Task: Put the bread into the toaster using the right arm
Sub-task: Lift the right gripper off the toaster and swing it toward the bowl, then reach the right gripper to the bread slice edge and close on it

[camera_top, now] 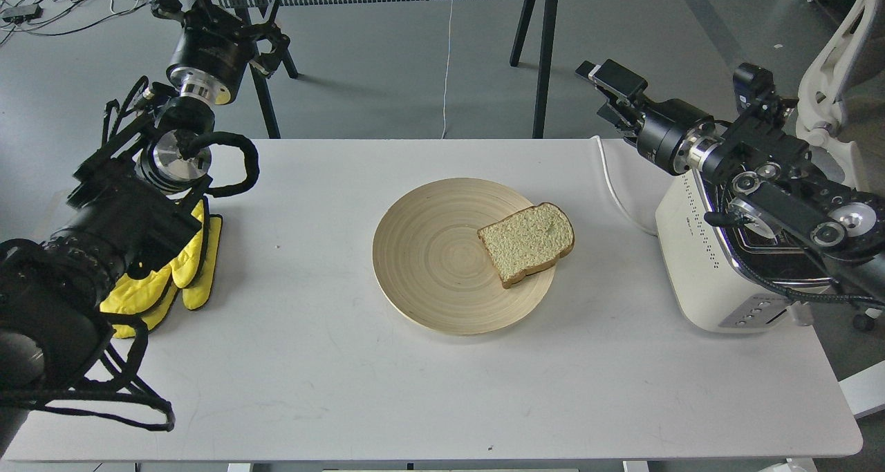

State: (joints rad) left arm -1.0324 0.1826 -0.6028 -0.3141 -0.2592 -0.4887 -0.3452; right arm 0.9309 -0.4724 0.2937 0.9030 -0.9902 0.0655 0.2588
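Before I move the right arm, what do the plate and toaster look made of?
Plate: seemingly wood or bamboo, matte, with concentric ring grain. Toaster: cream-white body, likely plastic or painted metal, with dotted holes; the top looks like shiny chrome.

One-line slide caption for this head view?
Bread lies on the wooden plate; right gripper hovers beyond the toaster, to its back left.

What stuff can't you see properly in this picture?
- Toaster slots, head view: covered by the right arm.
- Yellow mitts, head view: partly behind the left arm.
- Bread underside: faces the plate.
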